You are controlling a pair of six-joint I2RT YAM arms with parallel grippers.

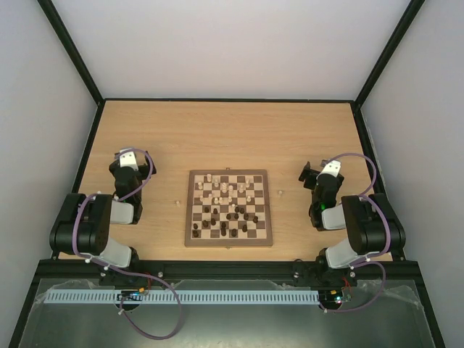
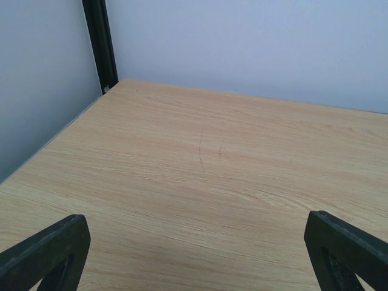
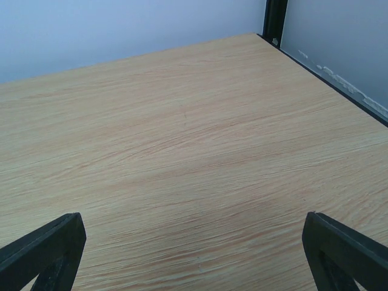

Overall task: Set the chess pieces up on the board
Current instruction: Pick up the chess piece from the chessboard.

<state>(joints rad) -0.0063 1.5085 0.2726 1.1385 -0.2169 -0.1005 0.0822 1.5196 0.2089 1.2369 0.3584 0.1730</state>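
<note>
The board (image 1: 189,210) lies in the middle of the table in the top view. The chess pieces stand scattered on it: pale cream ones (image 1: 224,188) mostly in the far half, dark brown ones (image 1: 233,216) mostly in the near half. My left gripper (image 1: 123,154) rests left of the board, open and empty. In the left wrist view (image 2: 197,242) its fingers (image 2: 48,248) stand wide apart over bare table. My right gripper (image 1: 311,174) rests right of the board, open and empty. It also shows in the right wrist view (image 3: 194,239) over bare table.
A tiny pale speck (image 1: 176,202) lies on the table left of the board and another (image 1: 281,193) right of it; I cannot tell whether they are pieces. Black frame posts (image 2: 100,42) and pale walls bound the table's edges.
</note>
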